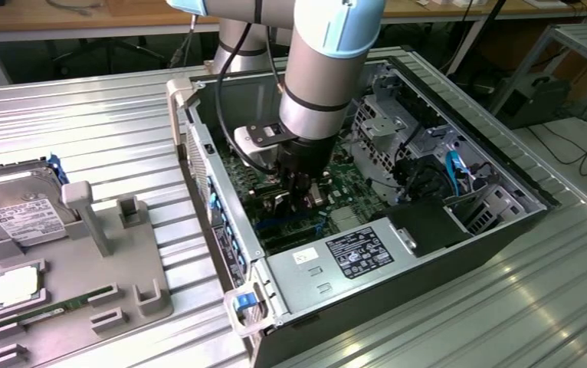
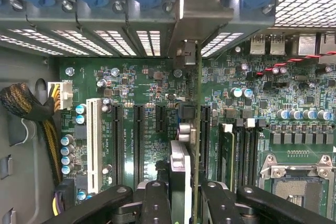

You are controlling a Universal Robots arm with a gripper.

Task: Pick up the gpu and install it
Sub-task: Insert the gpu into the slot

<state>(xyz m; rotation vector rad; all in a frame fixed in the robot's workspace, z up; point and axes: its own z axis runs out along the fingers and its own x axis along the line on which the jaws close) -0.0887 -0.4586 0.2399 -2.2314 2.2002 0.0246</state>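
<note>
Holding the gpu (image 2: pixel 195 145) edge-on, the jaws (image 2: pixel 184 203) are closed narrowly across the card's two faces at its upper edge, as the wrist view shows. The card stands upright over the motherboard (image 2: pixel 157 87), in line with one of the long black expansion slots (image 2: pixel 205 129), and its silver end bracket (image 2: pixel 197 19) reaches up to the rear slot openings of the computer case (image 1: pixel 222 222). Whether the lower edge is already seated in the slot cannot be told. It looks like a light, stiff, thin board, fragile where components and contacts sit, so a grip on the bare top edge near its middle seems soundest. Farther off in the exterior view, a hard drive (image 1: pixel 23 218) lies on the grey fixture tray (image 1: pixel 69 284) on the ribbed metal surface (image 1: pixel 89 123).
</note>
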